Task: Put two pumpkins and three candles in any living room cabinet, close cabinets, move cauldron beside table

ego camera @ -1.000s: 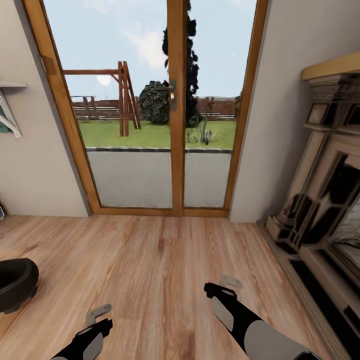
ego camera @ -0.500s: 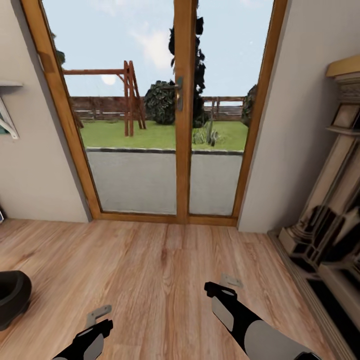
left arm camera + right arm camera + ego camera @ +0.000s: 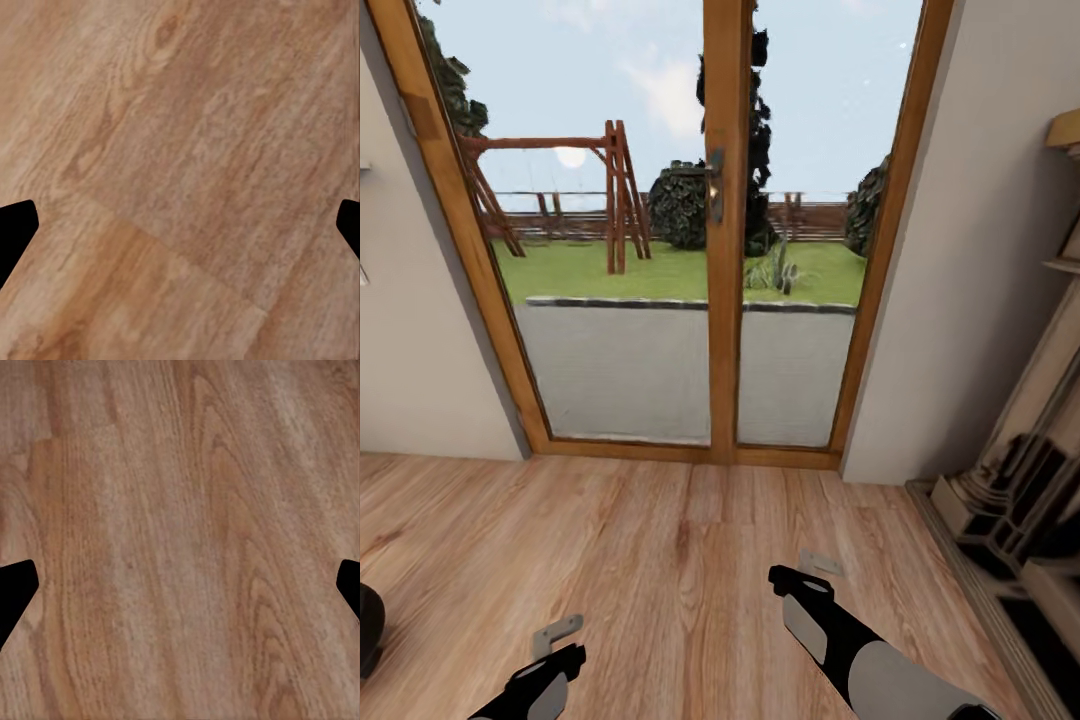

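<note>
A thin slice of the black cauldron (image 3: 365, 628) shows at the far left edge of the head view, on the wood floor. My left gripper (image 3: 556, 634) hangs low over the floor to the right of it, well apart. My right gripper (image 3: 819, 563) is held over the floor further right. In the left wrist view the left gripper (image 3: 180, 225) is open, with bare planks between its dark fingertips (image 3: 15, 229). The right gripper (image 3: 180, 585) is open too, over bare floor. Pumpkins, candles, cabinet and table are out of view.
Straight ahead stands a wood-framed glass double door (image 3: 722, 250) onto a garden, with beige walls on either side. A pale ornate fireplace surround (image 3: 1025, 490) with a raised hearth lines the right wall. Wood floor (image 3: 680, 560) stretches between me and the door.
The whole picture has shifted, so the camera moved. The door looks nearer, the cauldron has slid almost off the left edge and the fireplace toward the right. Both arms keep their pose.
</note>
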Robot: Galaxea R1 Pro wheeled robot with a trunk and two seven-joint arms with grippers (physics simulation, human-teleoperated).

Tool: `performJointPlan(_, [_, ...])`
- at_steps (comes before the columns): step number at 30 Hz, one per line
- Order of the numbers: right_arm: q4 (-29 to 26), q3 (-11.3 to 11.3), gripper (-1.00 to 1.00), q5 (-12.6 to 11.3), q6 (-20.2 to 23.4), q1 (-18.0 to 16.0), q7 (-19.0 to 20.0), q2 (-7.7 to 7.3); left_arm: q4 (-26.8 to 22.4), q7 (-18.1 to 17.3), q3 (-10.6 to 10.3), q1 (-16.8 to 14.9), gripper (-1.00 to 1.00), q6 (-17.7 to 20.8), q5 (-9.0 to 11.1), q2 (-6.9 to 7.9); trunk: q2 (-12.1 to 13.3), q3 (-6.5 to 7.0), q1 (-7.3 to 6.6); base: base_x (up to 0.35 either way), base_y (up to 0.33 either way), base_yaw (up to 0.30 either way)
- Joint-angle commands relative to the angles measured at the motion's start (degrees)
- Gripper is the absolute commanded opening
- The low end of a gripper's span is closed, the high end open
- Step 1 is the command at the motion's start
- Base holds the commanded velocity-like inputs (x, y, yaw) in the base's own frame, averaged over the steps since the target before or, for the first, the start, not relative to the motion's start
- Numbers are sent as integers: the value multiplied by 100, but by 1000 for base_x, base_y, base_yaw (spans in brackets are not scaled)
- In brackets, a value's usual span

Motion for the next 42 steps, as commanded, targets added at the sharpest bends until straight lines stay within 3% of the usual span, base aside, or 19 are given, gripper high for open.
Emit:
performJointPlan(1, [-9,48,100,-30,22,-4,-42,-4,-1,19,-24,-2,100,-27,39,-6,-2,-5,2,220,-152,0])
performJointPlan(15, [8,83,100,-30,22,-4,-42,3,15,20,-24,-2,100,-56,40,-18,-2,-5,2,34,-22,20])
performJointPlan(25, [52,83,100,-30,0,-4,-42,5,26,19,-24,-2,100,-56,42,-27,-2,-5,2,195,-50,260])
performJointPlan(42, [54,84,100,-30,-5,-4,-42,5,35,21,-24,-2,100,-56,49,-62,-2,-5,2,13,-31,282])
